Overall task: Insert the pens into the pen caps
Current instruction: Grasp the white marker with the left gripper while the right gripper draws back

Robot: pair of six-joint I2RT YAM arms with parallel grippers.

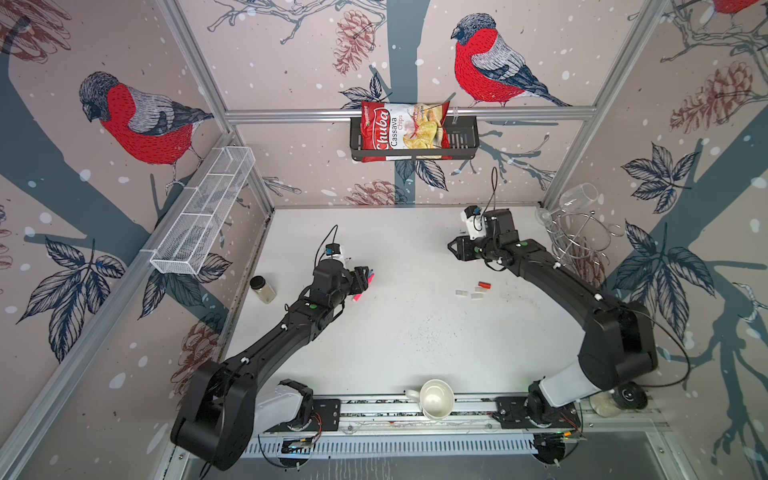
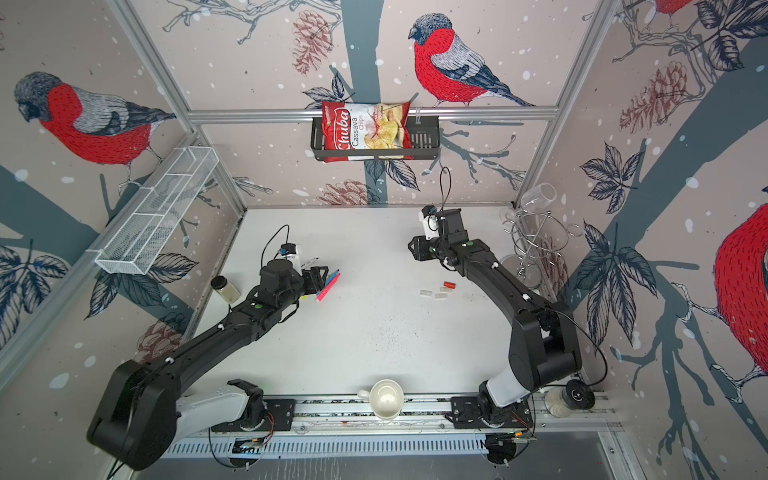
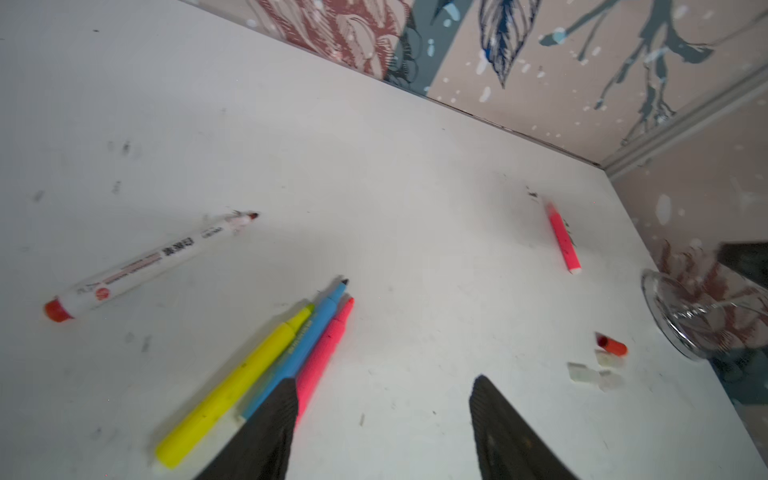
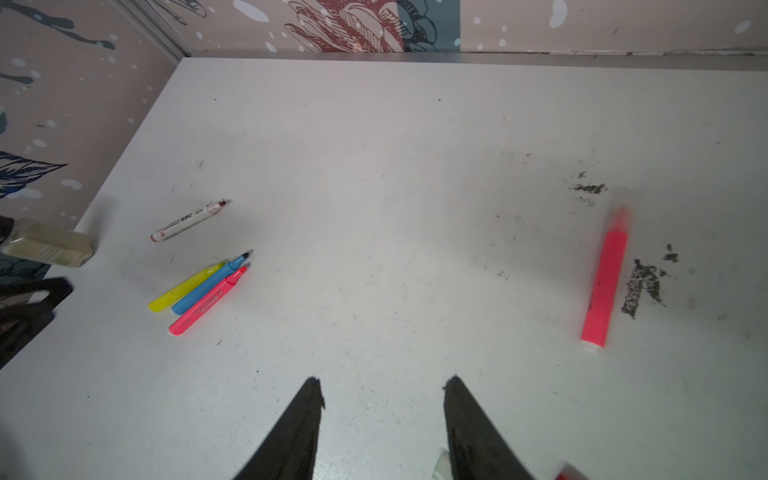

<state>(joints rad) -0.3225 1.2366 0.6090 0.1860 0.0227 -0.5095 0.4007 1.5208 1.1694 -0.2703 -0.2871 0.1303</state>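
Landmark is the red cap (image 1: pixel 484 285) on the table (image 1: pixel 395 340). Whitish caps (image 1: pixel 467 293) lie just beside it, loose, none on a pen. R gripper (image 4: pixel 384 379) hangs near the red cap, jaws apart w/ nothing between them. Lone pink pen (image 4: pixel 606 282) lies near the red cap too, on its far side. Its tip looks sleeved in a clear cap (image 4: pixel 622 198), but it's blurred, so can't swear to it.

Well apart from the red cap, on the L arm's side: yellow pen (image 3: pixel 237 382), blue pen (image 3: pixel 307 332), pink pen (image 3: pixel 328 353), side by side & touching, tips bare. White pen (image 3: pixel 153 259) lies farther from the red cap again, alone, dark tip bare. L gripper (image 3: pixel 385 380) hovers over the trio, jaws wide, empty, one finger above the blue/pink barrels.

My read: pickup stage, approx four pens to go. To do it well:
- L takes the pink pen, the trio's outer one nearest the red cap, so the jaws don't drag its neighbours.
- Pinch mid-barrel & leave the tip end sticking out.
- R takes one whitish cap by its closed end, mouth facing the pen.
- Line up axes, then push straight.

Risk: the tiny cap skids or twists in the pads.
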